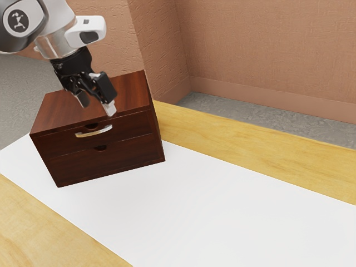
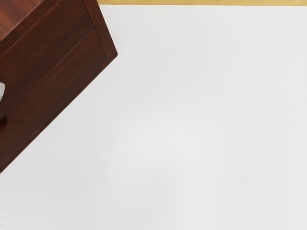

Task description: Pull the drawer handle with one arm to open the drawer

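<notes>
A dark wooden cabinet [image 1: 111,158] with two stacked drawers stands on the white mat at the exterior view's left. The upper drawer [image 1: 130,125] carries a curved silver handle [image 1: 93,131], and its front lies flush with the cabinet. My black gripper [image 1: 98,103] hangs just above the cabinet's top front edge, a little above the handle. It is open, its pale-tipped fingers [image 1: 112,107] spread with nothing between them. The wrist view catches the cabinet's front [image 2: 48,72] and a sliver of the handle [image 2: 1,91] at its edge.
The white mat [image 1: 211,211] covers the middle of a light wooden table [image 1: 267,150]. Brown walls [image 1: 261,44] and a grey floor lie behind. The mat stretches open in front of the cabinet and toward the exterior view's right.
</notes>
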Controlling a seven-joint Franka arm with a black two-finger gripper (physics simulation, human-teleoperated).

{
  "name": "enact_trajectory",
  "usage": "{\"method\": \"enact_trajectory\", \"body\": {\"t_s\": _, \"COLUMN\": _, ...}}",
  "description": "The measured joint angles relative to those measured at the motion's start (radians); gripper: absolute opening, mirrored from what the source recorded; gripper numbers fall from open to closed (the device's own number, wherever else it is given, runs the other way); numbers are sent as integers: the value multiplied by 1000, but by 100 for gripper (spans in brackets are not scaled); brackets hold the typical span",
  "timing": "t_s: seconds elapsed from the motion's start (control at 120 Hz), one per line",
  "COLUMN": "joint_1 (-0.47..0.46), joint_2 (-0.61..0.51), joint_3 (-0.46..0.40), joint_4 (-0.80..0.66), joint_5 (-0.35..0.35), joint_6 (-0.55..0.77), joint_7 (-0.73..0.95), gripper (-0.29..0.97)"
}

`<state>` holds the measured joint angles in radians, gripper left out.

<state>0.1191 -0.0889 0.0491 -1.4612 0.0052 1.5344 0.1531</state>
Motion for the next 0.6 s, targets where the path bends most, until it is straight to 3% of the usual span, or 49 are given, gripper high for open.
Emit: {"method": "enact_trajectory", "body": {"t_s": 0.6, "joint_1": -1, "joint_2": -9, "joint_3": -1, "joint_4": 1, "joint_5": -3, "joint_6": -16, "joint_7": 3, "gripper": 66}}
